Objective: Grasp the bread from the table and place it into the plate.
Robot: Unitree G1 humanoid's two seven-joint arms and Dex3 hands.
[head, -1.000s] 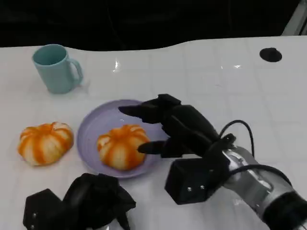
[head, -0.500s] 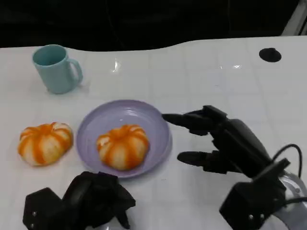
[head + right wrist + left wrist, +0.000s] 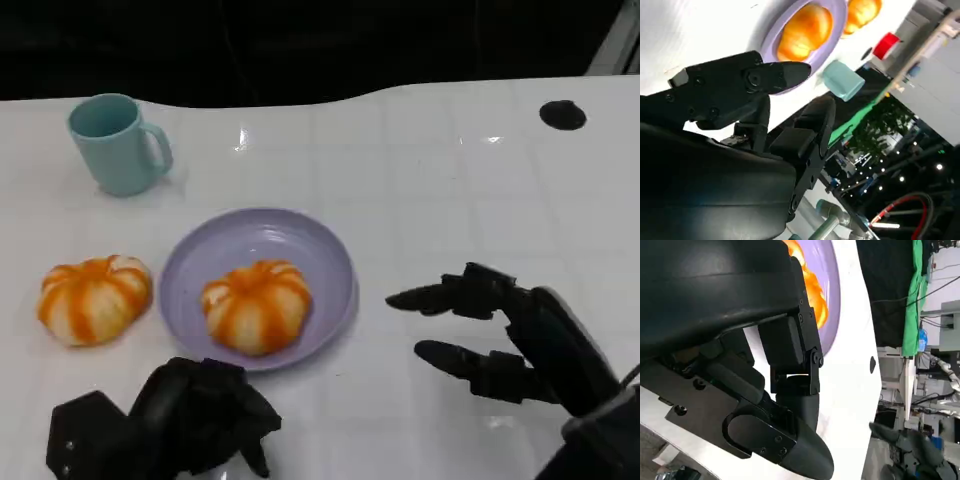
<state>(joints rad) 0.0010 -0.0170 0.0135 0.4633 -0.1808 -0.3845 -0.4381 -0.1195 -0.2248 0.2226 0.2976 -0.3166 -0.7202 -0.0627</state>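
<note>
Resting in plate (image 3: 330, 262), bread (image 3: 256, 305), right hand (image 3: 500, 335) apart

— What does your right wrist see?

— My right hand (image 3: 790, 107) fills the near side, its black fingers (image 3: 782, 75) spread apart and holding nothing, above the white table (image 3: 695, 30).

— And past the fingers?

— A purple plate (image 3: 835, 30) with an orange-striped bread (image 3: 805, 32) lying in it. A second bread (image 3: 862, 12) lies just outside the plate's rim — apart from it, on the table. A pale teal cup (image 3: 842, 81) stands near the plate.
</note>
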